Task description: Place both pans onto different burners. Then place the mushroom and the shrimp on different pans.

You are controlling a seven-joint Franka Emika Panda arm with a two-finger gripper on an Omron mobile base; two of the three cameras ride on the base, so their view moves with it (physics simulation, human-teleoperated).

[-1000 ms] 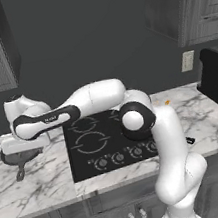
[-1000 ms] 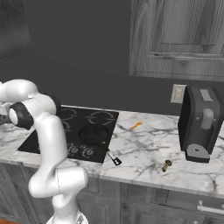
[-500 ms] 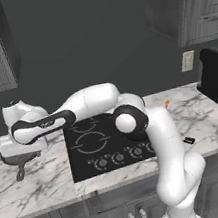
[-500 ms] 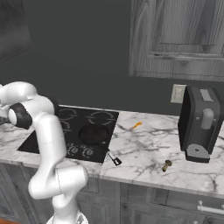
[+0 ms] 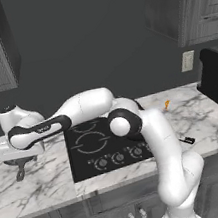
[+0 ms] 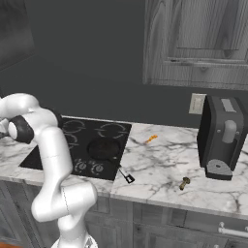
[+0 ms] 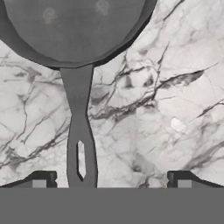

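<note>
- The two-finger gripper (image 7: 109, 177) hangs with jaws spread wide and nothing between them, above the marble counter (image 7: 166, 109).
- The dull-grey skillet (image 7: 74, 28) lies beneath it on the counter left of the black glass cooktop (image 5: 106, 142); its straight slotted handle (image 7: 79, 140) runs just inside one fingertip.
- The smaller black pan (image 6: 104, 149) sits on a near burner.
- The orange shrimp (image 6: 151, 139) and the olive-brown mushroom (image 6: 184, 183) lie on the counter right of the cooktop, well apart.

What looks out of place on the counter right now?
Nothing is spilled or damaged. The grey skillet lies on the marble left of the cooktop, off any burner. The shrimp and mushroom lie loose on the counter.
</note>
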